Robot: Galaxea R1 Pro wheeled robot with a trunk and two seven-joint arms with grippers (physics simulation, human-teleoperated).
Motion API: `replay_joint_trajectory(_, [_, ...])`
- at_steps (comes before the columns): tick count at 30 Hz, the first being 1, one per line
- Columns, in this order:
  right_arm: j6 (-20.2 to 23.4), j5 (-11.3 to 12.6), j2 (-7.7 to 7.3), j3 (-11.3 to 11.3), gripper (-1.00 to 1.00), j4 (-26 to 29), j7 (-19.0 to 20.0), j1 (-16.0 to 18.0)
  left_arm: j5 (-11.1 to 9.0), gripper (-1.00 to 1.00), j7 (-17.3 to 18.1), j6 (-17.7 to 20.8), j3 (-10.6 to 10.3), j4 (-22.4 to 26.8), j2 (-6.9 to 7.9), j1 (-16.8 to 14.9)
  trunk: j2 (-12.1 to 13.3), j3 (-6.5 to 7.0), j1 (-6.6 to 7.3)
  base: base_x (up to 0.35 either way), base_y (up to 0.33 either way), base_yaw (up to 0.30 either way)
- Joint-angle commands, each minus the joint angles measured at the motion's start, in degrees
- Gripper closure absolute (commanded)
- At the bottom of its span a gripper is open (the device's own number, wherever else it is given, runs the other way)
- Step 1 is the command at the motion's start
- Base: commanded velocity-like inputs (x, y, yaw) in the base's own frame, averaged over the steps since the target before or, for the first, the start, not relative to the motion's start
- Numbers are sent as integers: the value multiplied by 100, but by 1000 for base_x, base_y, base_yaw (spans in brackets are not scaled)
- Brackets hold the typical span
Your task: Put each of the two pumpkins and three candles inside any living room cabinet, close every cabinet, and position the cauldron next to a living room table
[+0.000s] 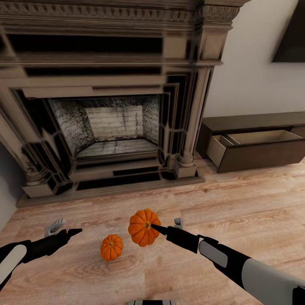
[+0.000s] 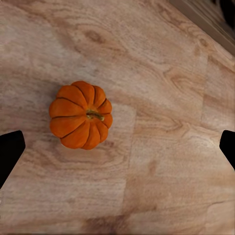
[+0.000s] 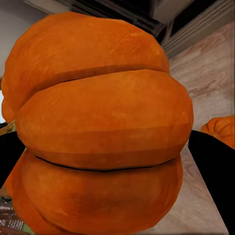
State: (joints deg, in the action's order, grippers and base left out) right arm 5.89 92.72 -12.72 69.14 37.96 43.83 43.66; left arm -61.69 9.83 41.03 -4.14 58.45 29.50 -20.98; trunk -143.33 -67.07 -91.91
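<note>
From the head camera we see our right gripper (image 1: 153, 227) clenched on the larger pumpkin (image 1: 143, 227), which appears lifted a little off the wooden floor (image 1: 237, 203) in front of the fireplace (image 1: 106, 106). The smaller pumpkin (image 1: 112, 247) sits on the floor just to the near left of it. Our left gripper (image 1: 72, 232) hangs further left, low over the boards, holding nothing. Far to the right, against the wall, the cabinet (image 1: 254, 140) stands with one drawer (image 1: 258, 142) pulled out, its pale inside bare as far as we can tell.

From the left wrist camera, the smaller pumpkin (image 2: 81, 115) rests on the floor (image 2: 161, 161), stem up, between and beyond our two widely parted fingertips (image 2: 10, 154), which are well apart from it. The left jaws are released.

From the right wrist camera, the larger pumpkin (image 3: 98, 132) sits right against the lens between our dark fingers (image 3: 215, 171), so we judge the jaws are grasping it. A sliver of the other pumpkin (image 3: 223, 128) peeks past it.

We judge we are mid-way through the first pumpkin. The next move calls for carrying it right and far to the open drawer and lowering it in without loosening the grip early.
</note>
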Motion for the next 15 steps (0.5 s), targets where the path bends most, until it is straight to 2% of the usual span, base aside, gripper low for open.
replay_joint_trajectory(1, [37, 64, -3, 20, 100, -3, -9, 9, 2, -100, 18, 11, -8, -1, 4, -5, -4, -27, -1, 0, 0, 0])
replay_joint_trajectory(15, [-15, 70, -3, 22, 100, -29, -144, 11, -1, -100, 139, 10, -49, -5, -10, -3, -23, -338, -37, 0, 0, 0])
